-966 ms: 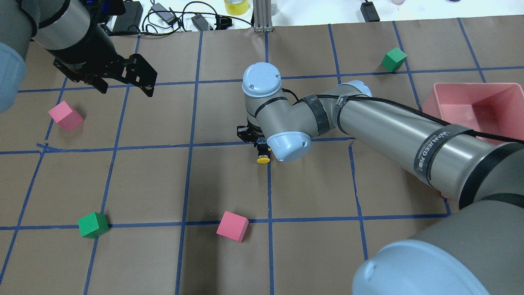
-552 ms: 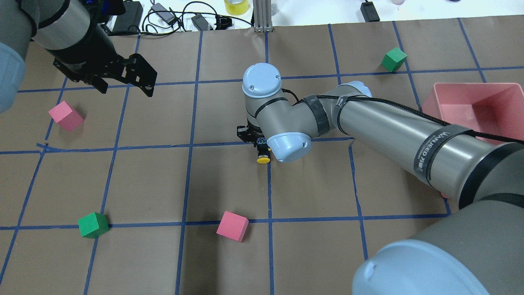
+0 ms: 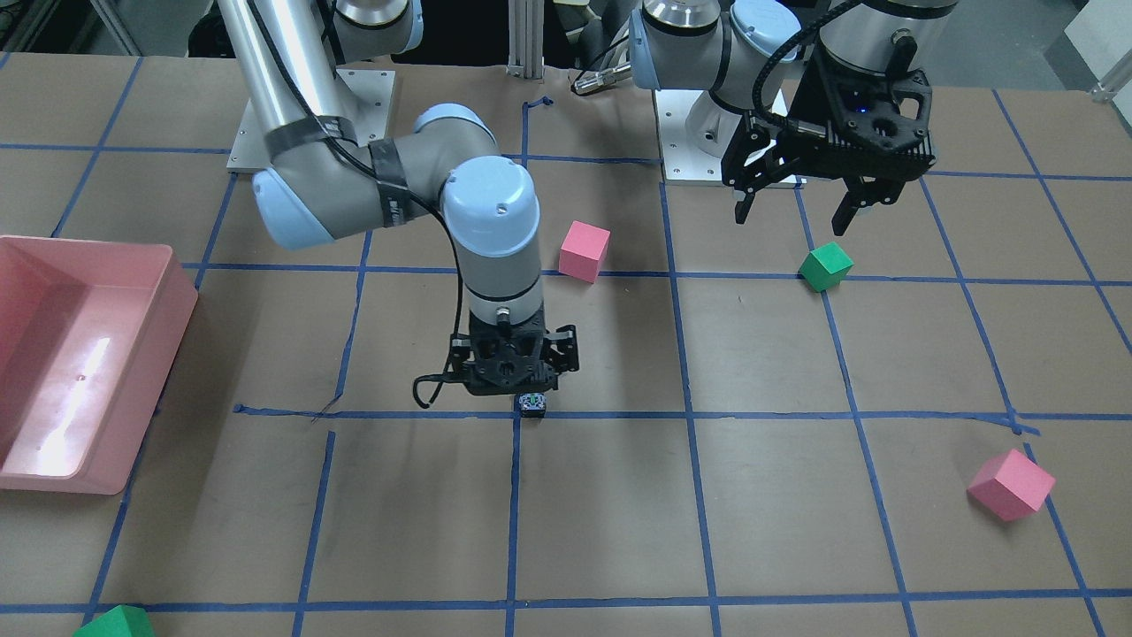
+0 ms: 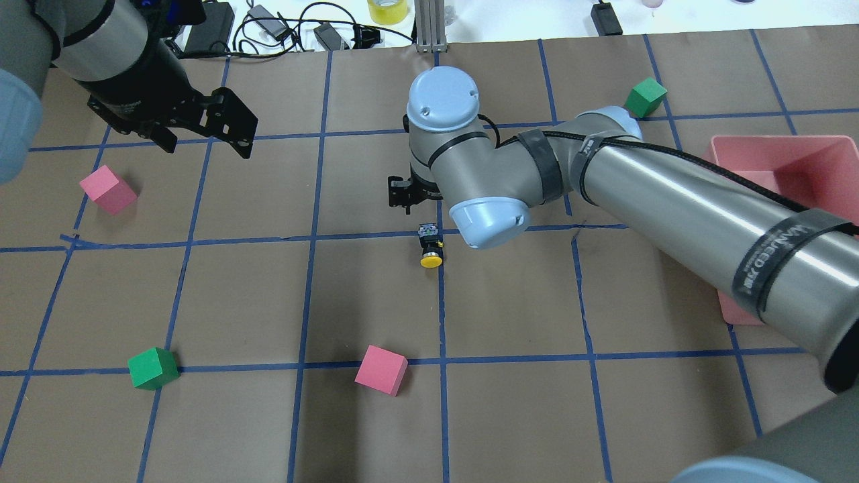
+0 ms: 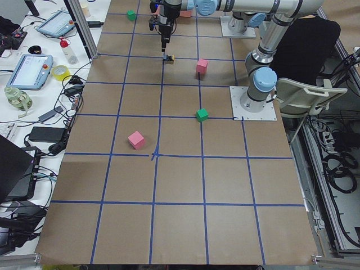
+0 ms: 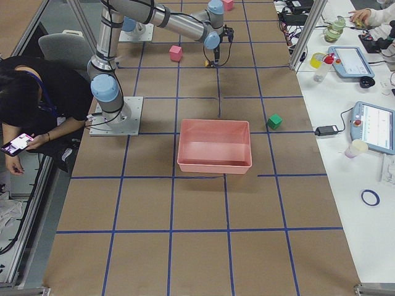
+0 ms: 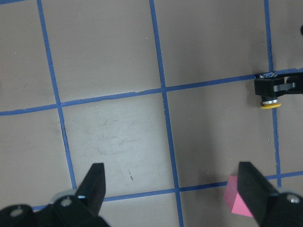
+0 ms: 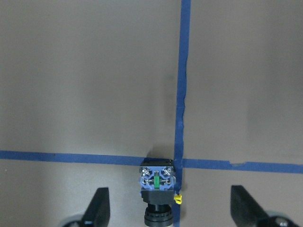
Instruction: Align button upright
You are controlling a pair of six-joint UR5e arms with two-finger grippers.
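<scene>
Brown paper (image 4: 268, 302): button (image 4: 430, 248) lies sideways at a tape crossing (image 4: 441, 236). Right gripper (image 8: 169, 203) hangs over it, spread wide; left gripper (image 7: 173, 182) likewise, well away. I'd descend squarely, pinch the black body, then tilt it cap-up.

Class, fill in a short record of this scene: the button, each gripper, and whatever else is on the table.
Button: lying on its side by a tape crossing, yellow cap toward the robot
Right gripper: open, above the button, not touching it
Left gripper: open, empty, off to one side
Other things: two pink cubes, two green cubes, pink bin
</scene>
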